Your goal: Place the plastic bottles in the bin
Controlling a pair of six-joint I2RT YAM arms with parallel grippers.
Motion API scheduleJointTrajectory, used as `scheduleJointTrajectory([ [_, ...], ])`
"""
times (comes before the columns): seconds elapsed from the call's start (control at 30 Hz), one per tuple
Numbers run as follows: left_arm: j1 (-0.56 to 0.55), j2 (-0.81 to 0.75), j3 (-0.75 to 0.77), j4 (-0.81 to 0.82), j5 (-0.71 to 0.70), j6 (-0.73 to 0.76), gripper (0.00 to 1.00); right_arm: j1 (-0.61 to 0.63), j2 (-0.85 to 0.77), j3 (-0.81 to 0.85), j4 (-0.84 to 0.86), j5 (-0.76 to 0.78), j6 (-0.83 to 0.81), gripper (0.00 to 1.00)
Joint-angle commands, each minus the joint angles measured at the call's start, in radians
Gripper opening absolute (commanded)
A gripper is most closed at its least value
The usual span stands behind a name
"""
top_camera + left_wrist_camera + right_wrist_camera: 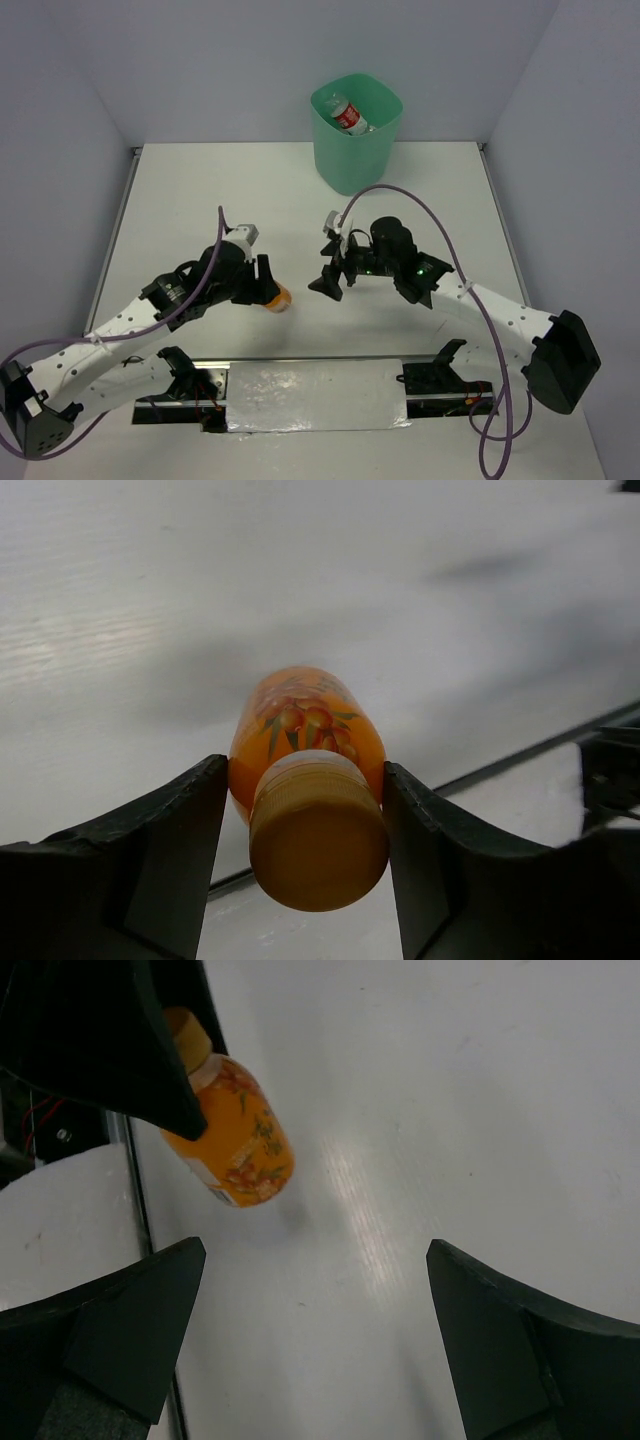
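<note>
- Silvery sheet (315, 395): a flat, crinkled, reflective rectangle lying between the two arm bases at the near edge of the table (200, 200), whose surface is matte white and smooth.
- Left gripper (305, 770): two black, wedge-shaped plastic fingers closed on the orange-capped bottle (305, 730), one finger pressing each side of its shoulder just behind the cap.
- Orange-capped bottle: a small, round-shouldered cylinder of translucent orange plastic with a printed fruit-and-leaf label. Its ridged screw cap points towards the left wrist camera. It is held over the table near the front centre, clear of the surface.
- Right gripper (316, 1245): black fingers spread wide with nothing between them, only bare table below. It is just beside the held bottle, to its right.
- Purple cables (400, 195): thin and glossy, looping along both white arms.
- Bin (345, 165): a mint-green, rounded-square, tapering plastic basket at the far edge, centre-right.
- Red-and-white-labelled bottle (347, 115): clear plastic, lying tilted inside the bin.
</note>
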Motion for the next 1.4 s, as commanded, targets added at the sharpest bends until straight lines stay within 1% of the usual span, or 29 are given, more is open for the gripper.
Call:
scheduleJointTrajectory([
  [0.0,-0.011,-0.026,0.027,0.174,0.197,0.124,0.0,0.057,0.035,0.0,0.076,-0.144,-0.144,1.0],
  [0.07,-0.017,-0.026,0.021,0.212,0.242,0.135,0.0,0.088,0.065,0.002,0.081,-0.139,-0.18,1.0],
  [0.13,-0.021,-0.023,0.027,0.229,0.248,0.141,0.0,0.119,0.107,0.017,0.064,-0.162,-0.213,1.0],
  [0.37,-0.043,-0.006,0.024,0.287,0.294,0.156,0.0,0.169,0.239,0.046,0.141,-0.144,-0.185,1.0],
  [0.43,-0.049,0.006,0.035,0.279,0.285,0.158,0.0,0.174,0.256,0.028,0.222,-0.159,-0.155,1.0],
  [0.47,-0.051,0.008,0.036,0.285,0.29,0.161,0.0,0.177,0.259,0.02,0.296,-0.156,-0.141,1.0],
  [0.53,-0.057,0.008,0.035,0.304,0.311,0.166,0.0,0.182,0.259,-0.02,0.378,-0.139,-0.095,1.0],
  [0.57,-0.06,0.008,0.035,0.31,0.313,0.169,0.0,0.185,0.257,-0.03,0.448,-0.127,-0.08,1.0],
  [0.63,-0.063,0.008,0.04,0.307,0.296,0.172,0.0,0.185,0.254,-0.055,0.496,-0.133,-0.046,0.97],
  [0.67,-0.063,0.008,0.041,0.302,0.288,0.172,0.0,0.185,0.253,-0.055,0.504,-0.139,-0.044,0.95],
  [0.73,-0.064,0.006,0.049,0.298,0.274,0.172,0.0,0.185,0.25,-0.046,0.481,-0.133,-0.053,0.81],
  [0.77,-0.064,0.003,0.05,0.302,0.273,0.173,0.0,0.185,0.248,-0.043,0.465,-0.113,-0.056,0.68],
  [0.8,-0.064,-0.006,0.049,0.31,0.27,0.17,0.0,0.183,0.248,-0.043,0.463,-0.098,-0.05,0.62],
  [0.83,-0.064,-0.01,0.044,0.319,0.259,0.167,0.01,0.183,0.248,-0.043,0.463,-0.077,-0.052,0.53],
  [0.87,-0.064,-0.013,0.035,0.337,0.251,0.164,0.04,0.182,0.248,-0.041,0.464,-0.066,-0.046,0.48],
  [0.9,-0.064,-0.018,0.03,0.347,0.247,0.157,0.1,0.18,0.245,-0.041,0.463,-0.064,-0.044,0.45],
  [0.93,-0.064,-0.02,0.027,0.353,0.233,0.152,0.46,0.183,0.243,-0.038,0.454,-0.063,-0.046,0.4],
  [0.97,-0.064,-0.021,0.023,0.364,0.225,0.149,0.79,0.183,0.234,-0.041,0.455,-0.053,-0.046,0.4],
  [1.0,-0.064,-0.021,0.024,0.367,0.208,0.143,0.99,0.185,0.23,-0.043,0.455,-0.049,-0.047,0.38],
  [1.07,-0.064,-0.02,0.032,0.364,0.182,0.137,0.99,0.183,0.214,-0.052,0.446,-0.018,-0.052,0.36],
  [1.13,-0.064,-0.012,0.036,0.361,0.167,0.132,0.99,0.177,0.204,-0.067,0.451,0.002,-0.05,0.35],
  [1.23,-0.064,-0.012,0.027,0.397,0.167,0.12,0.99,0.149,0.184,-0.104,0.47,0.063,-0.036,0.35],
  [1.27,-0.064,-0.007,0.029,0.402,0.132,0.118,0.99,0.139,0.168,-0.118,0.484,0.074,-0.021,0.34],
  [1.37,-0.064,0.003,0.044,0.393,0.083,0.109,0.99,0.059,0.133,-0.164,0.526,0.047,0.026,0.35],
])
